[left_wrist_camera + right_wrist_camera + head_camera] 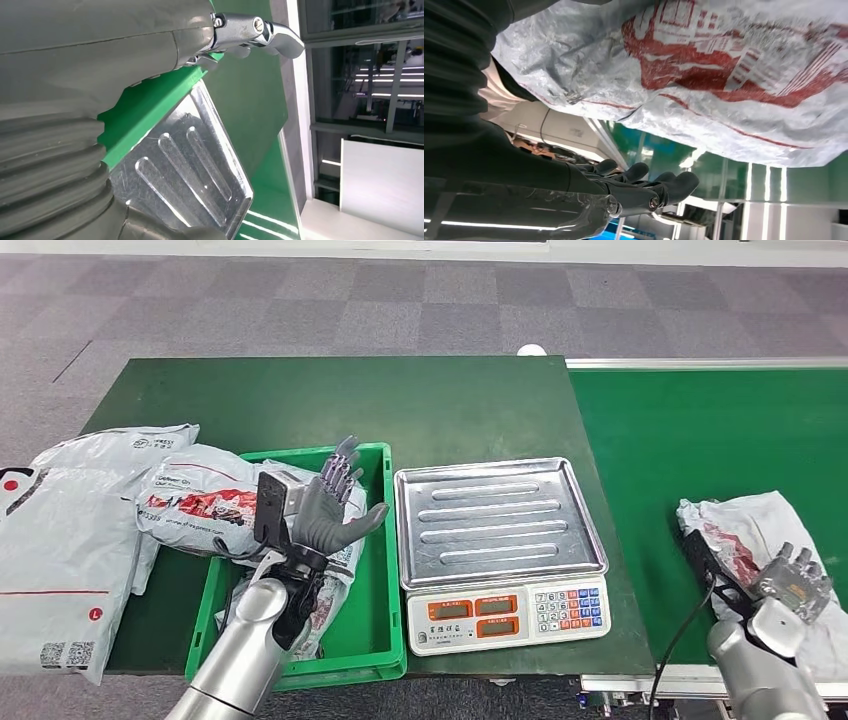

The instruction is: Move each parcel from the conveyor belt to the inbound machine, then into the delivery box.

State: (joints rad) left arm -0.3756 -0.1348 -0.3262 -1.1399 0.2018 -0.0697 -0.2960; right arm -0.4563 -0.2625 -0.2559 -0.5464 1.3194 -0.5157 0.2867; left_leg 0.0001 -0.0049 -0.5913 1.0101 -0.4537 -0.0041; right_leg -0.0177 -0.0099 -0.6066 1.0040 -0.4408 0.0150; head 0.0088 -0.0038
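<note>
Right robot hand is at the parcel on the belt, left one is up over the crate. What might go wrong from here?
1. The belt parcel is limp and crumpled beside the right robot hand; it may sag or slip.
2. A dark cable runs by that wrist and might snag.
3. The left robot hand, open above the green crate, is close to the scale tray.
</note>
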